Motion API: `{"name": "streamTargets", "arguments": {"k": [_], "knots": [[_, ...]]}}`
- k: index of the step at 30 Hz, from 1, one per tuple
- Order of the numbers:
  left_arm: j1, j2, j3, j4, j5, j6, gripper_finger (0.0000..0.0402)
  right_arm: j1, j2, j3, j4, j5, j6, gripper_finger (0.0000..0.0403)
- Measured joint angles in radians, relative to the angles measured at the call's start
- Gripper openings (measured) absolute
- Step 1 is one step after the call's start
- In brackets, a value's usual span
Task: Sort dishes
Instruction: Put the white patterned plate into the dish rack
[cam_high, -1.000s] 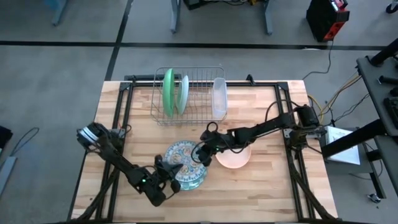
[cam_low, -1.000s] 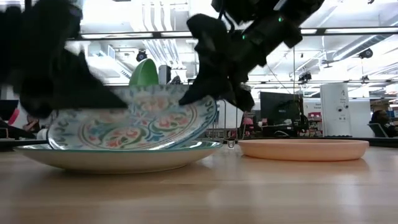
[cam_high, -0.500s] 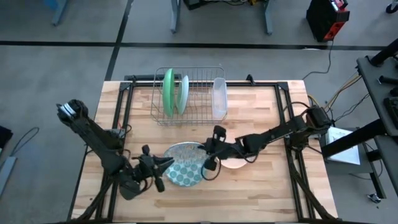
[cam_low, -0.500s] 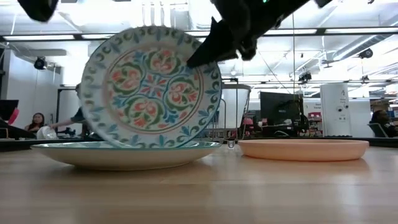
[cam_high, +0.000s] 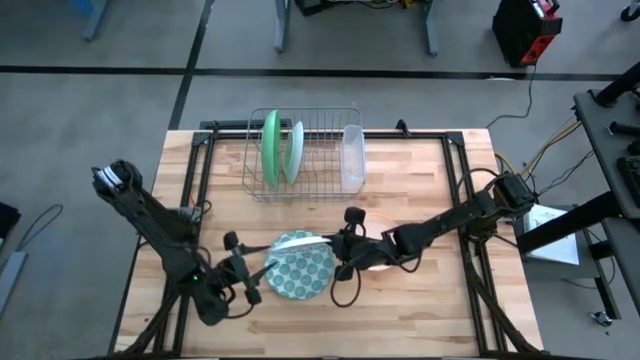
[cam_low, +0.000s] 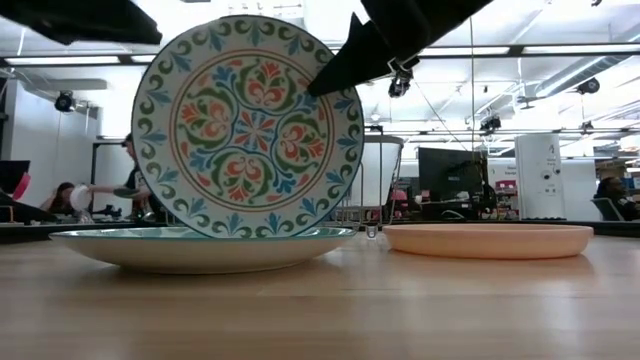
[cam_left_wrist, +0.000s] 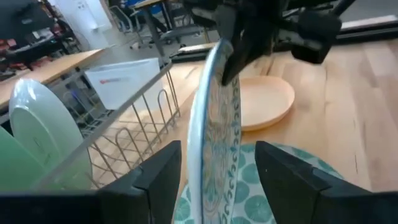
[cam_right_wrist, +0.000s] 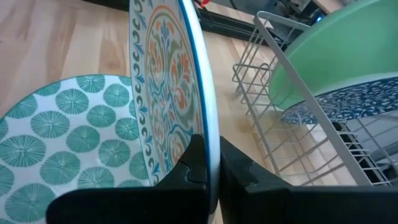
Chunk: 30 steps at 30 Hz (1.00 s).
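- On the worktop (cam_high: 430, 190), just in front of the wire rack (cam_high: 320, 125), the floral plate (cam_low: 258, 125) stands on edge, its lower rim on or just above the green-dotted plate (cam_high: 303, 272) that lies flat beneath it.
- Right gripper (cam_right_wrist: 205, 163): clenched on the floral plate's rim, one finger on each face, as the right wrist view shows plainly.
- Left gripper (cam_high: 240, 275): released, its two fingers spread wide apart on either side of the upright plate in the left wrist view, touching nothing that can be seen.
- Already standing in the rack's slots are the green plate (cam_high: 270, 147) and, just beside it, the blue speckled plate (cam_high: 296, 148); a clear plastic tray (cam_high: 353, 155) sits at the rack's other end.
- Flat on the worktop beside the dotted plate, under the right arm, lies the peach-pink plate (cam_low: 488, 239).
- Risks, as I judge them: the hold is a pinch at one rim spot, so the plate could swing or slip out if the arm moves fast.
- Its lower edge could drag or chip on the dotted plate unless lifted clear first.
- Approaching the rack askew could knock the wires or the speckled plate, since the free slot lies right next to it.
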Motion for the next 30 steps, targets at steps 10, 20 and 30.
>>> {"name": "streamTargets", "arguments": {"k": [10,20,30], "knots": [[0.052,0.16,-0.008,-0.059,-0.001,-0.285,0.0197,0.001,0.002,0.001,0.03,-0.039,-0.121,0.0001],[0.07,0.261,-0.007,-0.025,-0.022,-0.375,0.0097,-0.001,0.003,0.0,0.072,-0.073,-0.176,0.0],[0.042,0.244,0.067,-0.051,-0.128,-0.284,0.0016,0.003,-0.054,0.0,0.064,-0.036,-0.134,0.0013]]}}
